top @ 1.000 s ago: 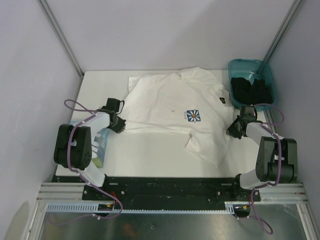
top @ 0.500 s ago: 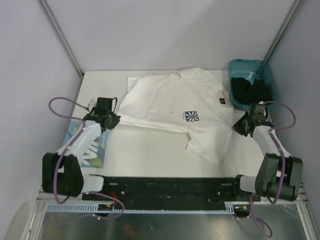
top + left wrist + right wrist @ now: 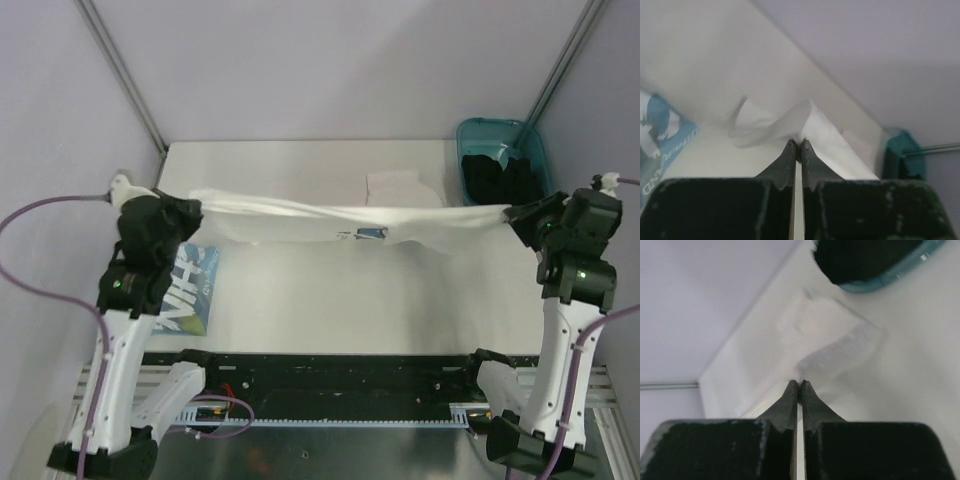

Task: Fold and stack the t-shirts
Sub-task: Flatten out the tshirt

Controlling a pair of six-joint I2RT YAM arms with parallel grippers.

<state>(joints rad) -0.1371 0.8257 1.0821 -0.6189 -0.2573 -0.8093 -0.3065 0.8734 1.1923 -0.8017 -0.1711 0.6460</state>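
Observation:
A white t-shirt (image 3: 340,218) with a blue daisy print hangs stretched in the air between my two raised grippers, above the table. My left gripper (image 3: 190,210) is shut on its left end; the cloth shows at the fingertips in the left wrist view (image 3: 790,125). My right gripper (image 3: 515,213) is shut on its right end, seen in the right wrist view (image 3: 830,345). A second t-shirt (image 3: 190,290), folded, with a light-blue graphic and white letters, lies at the table's left front and shows in the left wrist view (image 3: 660,145).
A teal plastic bin (image 3: 528,140) with dark cloth inside stands at the back right corner, also in the right wrist view (image 3: 880,282). The white table (image 3: 330,300) is walled by grey panels at the back and sides.
Both arms have risen and swung outward. The white t-shirt, flat on the table before, is now lifted and pulled taut between the grippers. The folded shirt at the left is uncovered.

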